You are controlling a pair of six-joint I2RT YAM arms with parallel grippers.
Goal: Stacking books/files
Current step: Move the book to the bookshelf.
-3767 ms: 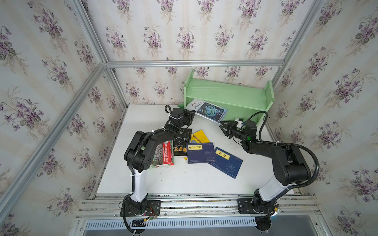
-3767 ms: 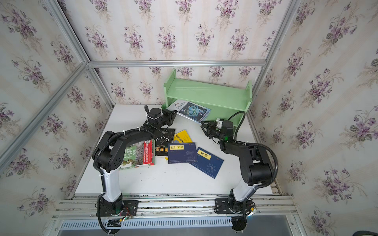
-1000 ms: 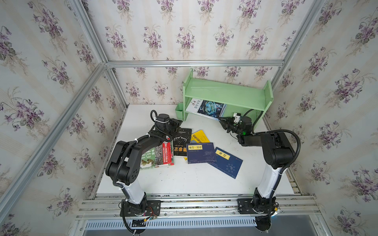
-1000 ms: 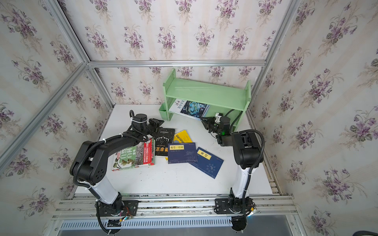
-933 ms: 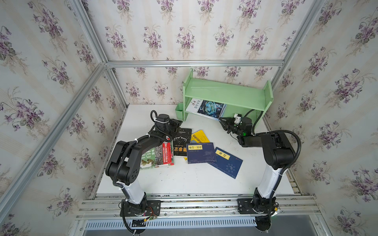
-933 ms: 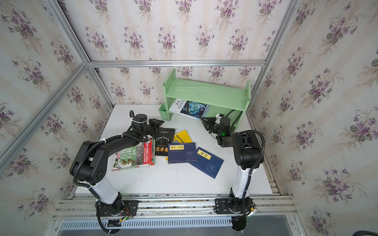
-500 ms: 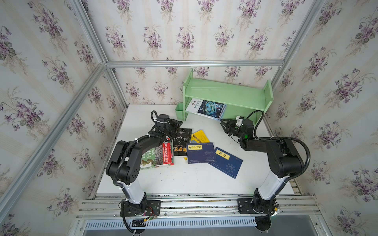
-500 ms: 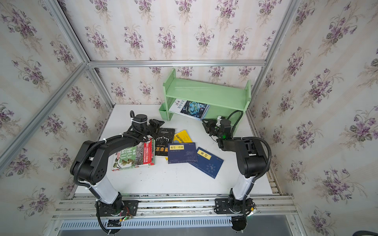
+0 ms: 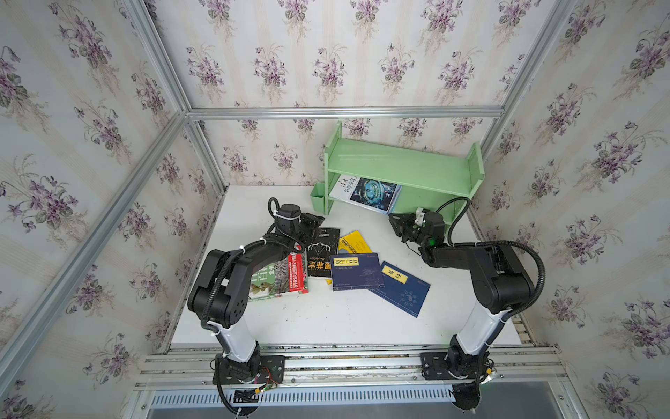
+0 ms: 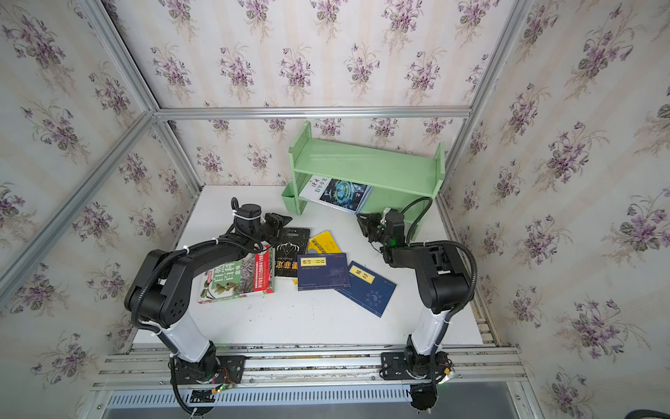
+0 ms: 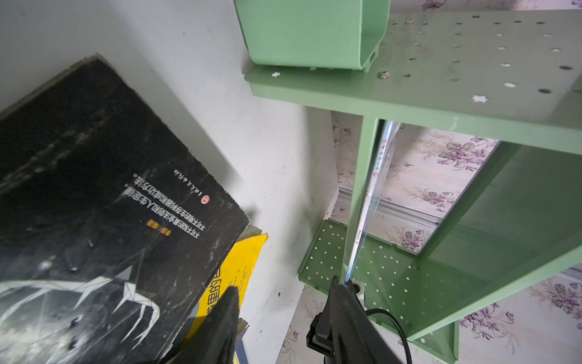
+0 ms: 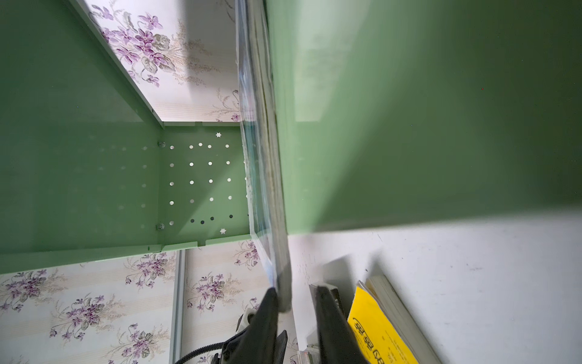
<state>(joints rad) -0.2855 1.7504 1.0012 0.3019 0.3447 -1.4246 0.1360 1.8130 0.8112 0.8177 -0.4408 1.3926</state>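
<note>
right wrist view: white book's corner sits between the tips

the white book (image 12: 261, 176) lies flat on the lower tier of the green shelf (image 12: 441, 110), one corner overhanging the tier's front edge. the right gripper (image 12: 296, 291) has its jaws narrowly apart around that corner, not pinching it. the left gripper (image 11: 283, 283), jaws wide and empty, hovers by the black book (image 11: 94, 205) on the table (image 9: 326, 323). this thin, glossy paperback is probably light, bendy and slippery, so it is better gripped well in from the edge than by the bare corner.
</note>
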